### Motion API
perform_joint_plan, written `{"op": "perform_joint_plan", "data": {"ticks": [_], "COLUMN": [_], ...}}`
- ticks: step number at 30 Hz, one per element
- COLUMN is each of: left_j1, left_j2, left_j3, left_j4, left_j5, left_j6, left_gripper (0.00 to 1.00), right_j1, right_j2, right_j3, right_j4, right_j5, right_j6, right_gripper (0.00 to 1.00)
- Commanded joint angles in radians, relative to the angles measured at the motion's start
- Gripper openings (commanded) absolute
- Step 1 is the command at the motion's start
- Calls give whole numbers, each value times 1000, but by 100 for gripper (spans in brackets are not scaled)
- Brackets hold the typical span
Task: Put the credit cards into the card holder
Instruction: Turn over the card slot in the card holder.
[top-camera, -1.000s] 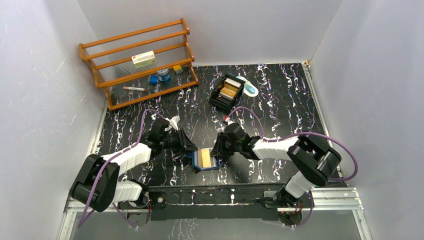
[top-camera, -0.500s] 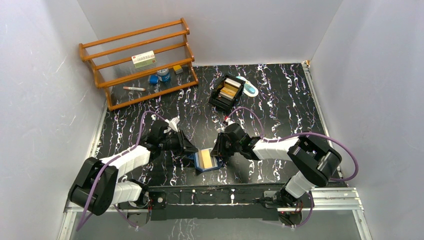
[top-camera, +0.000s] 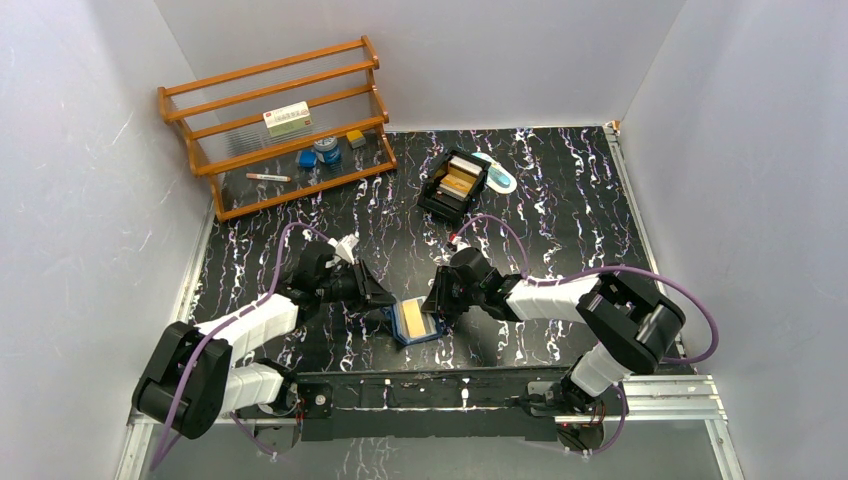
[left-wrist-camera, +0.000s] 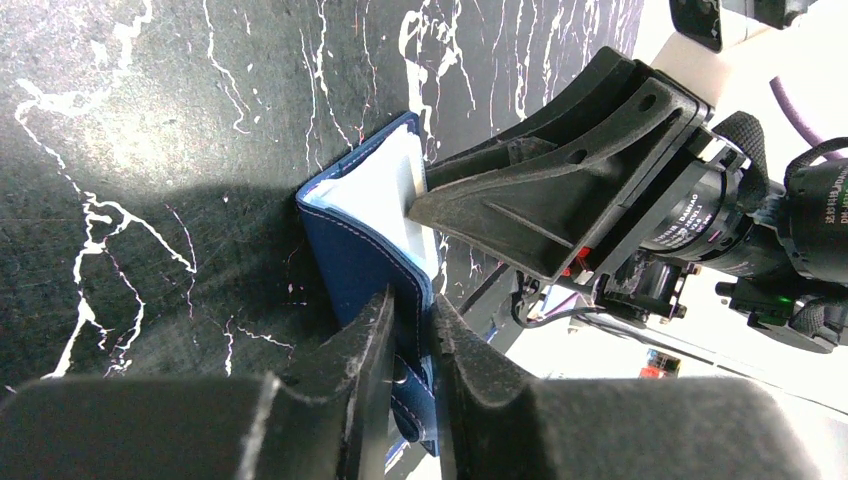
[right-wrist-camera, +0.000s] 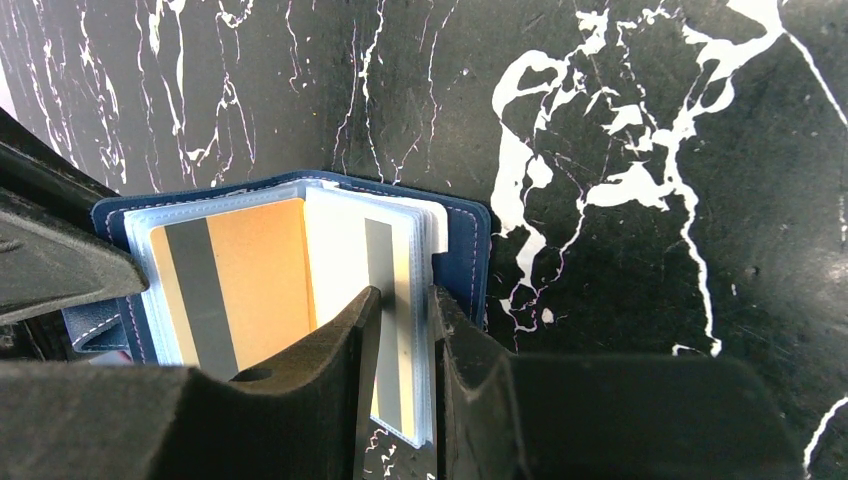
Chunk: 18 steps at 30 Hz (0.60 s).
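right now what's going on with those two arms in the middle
Both arms are at the navy card holder, lying open between them. The left gripper pinches its cover flap. The right gripper rests its tips on a pale striped card in one side's sleeves; gripping or just pressing, I can't tell. A gold card sits in the sleeve beside it. More cards seem to lie in the black tray farther back.

Near edge, centre: card holder (top-camera: 412, 320) open flat, left gripper (top-camera: 388, 303) clamped on its left flap, right gripper (top-camera: 432, 308) on its right leaves; both arms crowd that spot; wooden rack (top-camera: 300, 191) fills far-left corner; black tray (top-camera: 430, 203) at far centre; table (top-camera: 570, 210) right side open, room to pass.
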Motion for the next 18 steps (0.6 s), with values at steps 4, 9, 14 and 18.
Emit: {"op": "perform_joint_plan", "data": {"ticks": [4,9,14,18], "left_j1": [-6,-7,-6,-6], "left_j2": [-7,-8,-9,15], "left_j3": [2,18,28,24], "left_j4": [-18,-25,40,60], "left_j5": [16,22,63,73], "left_j6": [22,39,13,15], "left_gripper": [12,0,0,3], "right_j1": [10,9,9,9], "right_j2": [-15,-18,-3,-9], "right_j3": [-27,-25,-13,-11], "right_j4": [-53,-56,-52,-55], "right_j5": [23,25,17,19], "right_j6": [-14,-14,-14,-14], "right_gripper": [32,32,32,32]}}
